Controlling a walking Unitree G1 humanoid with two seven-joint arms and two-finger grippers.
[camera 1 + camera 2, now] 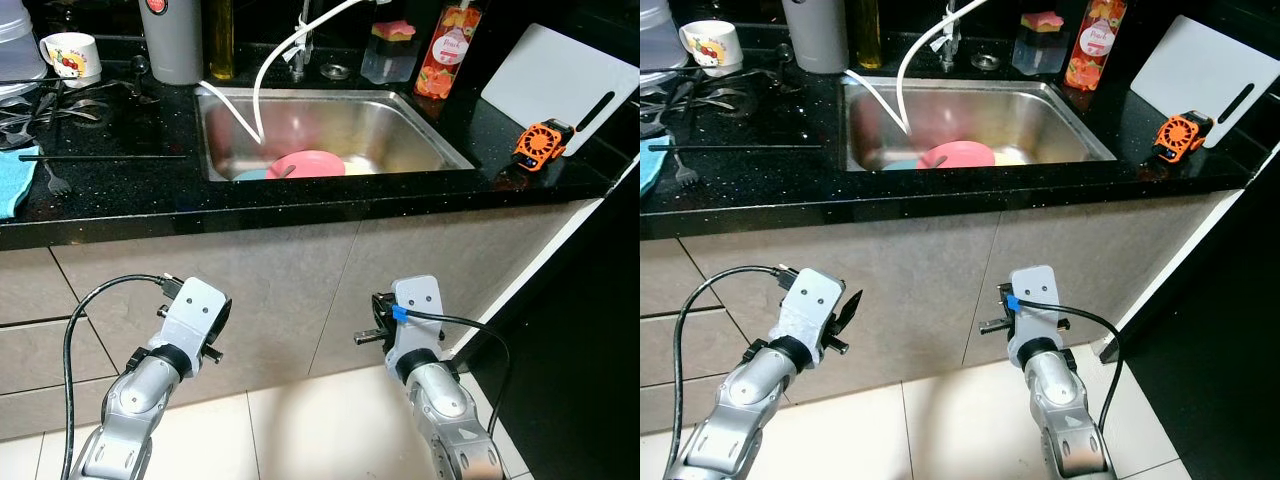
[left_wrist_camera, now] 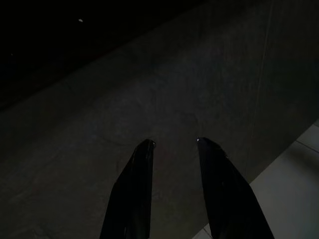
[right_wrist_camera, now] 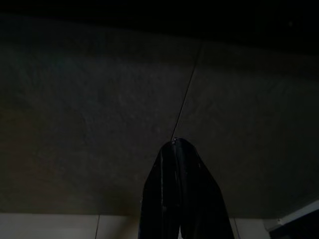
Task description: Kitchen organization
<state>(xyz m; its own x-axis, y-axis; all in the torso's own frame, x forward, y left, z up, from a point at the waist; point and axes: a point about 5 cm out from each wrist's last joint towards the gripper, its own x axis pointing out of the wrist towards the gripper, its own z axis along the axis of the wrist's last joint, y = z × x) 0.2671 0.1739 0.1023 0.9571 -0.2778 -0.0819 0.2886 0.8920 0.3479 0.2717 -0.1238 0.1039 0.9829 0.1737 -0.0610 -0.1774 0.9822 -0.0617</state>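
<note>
Below the counter we hold both arms low: left gripper [image 2: 172,149] with fingers apart, right gripper [image 3: 174,149] pressed together, both empty, probably because the pink bowl [image 1: 306,163] lies in the sink [image 1: 420,125], unreached.

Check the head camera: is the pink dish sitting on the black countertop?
No, the pink dish lies inside the steel sink, below the level of the black countertop.

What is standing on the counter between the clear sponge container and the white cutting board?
A tall bottle with a red fruit label stands between the sponge container and the cutting board, seen in the left eye view.
</note>
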